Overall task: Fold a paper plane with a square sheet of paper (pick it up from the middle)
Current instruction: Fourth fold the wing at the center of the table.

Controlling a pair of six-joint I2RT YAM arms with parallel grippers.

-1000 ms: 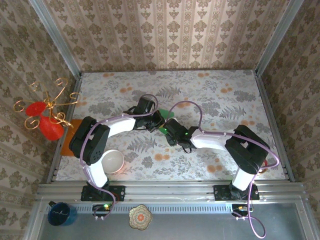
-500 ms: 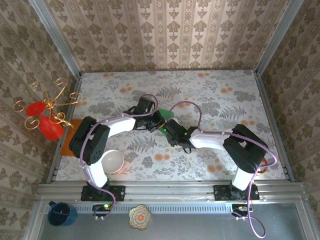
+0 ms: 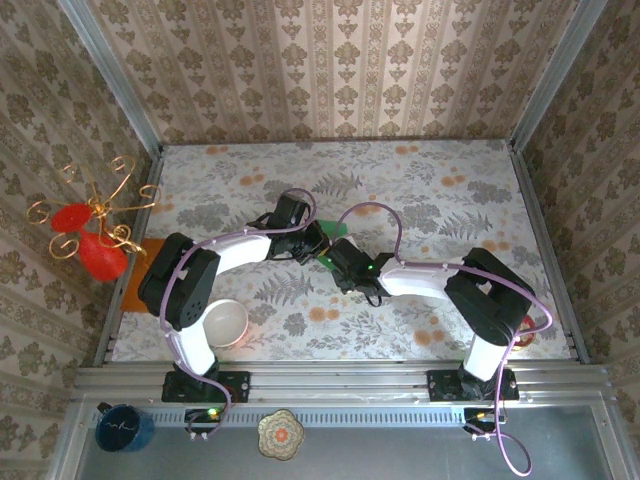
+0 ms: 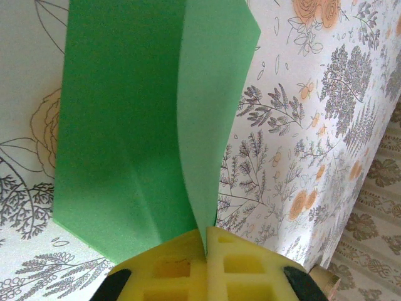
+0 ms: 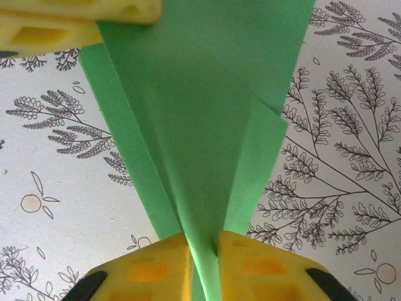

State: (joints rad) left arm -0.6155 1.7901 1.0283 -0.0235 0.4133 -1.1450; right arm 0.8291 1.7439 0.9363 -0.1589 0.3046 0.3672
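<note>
Folding looks advanced: left pincer [image 4: 205,237] clenches and right pincer [image 5: 202,244] is still closing on the creased bright green paper plane [image 5: 207,125] at the table's [image 3: 450,190] middle; wing folds probably remain.

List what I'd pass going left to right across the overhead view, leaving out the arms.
Red ornament → bowl → patterned dish → green paper
</note>
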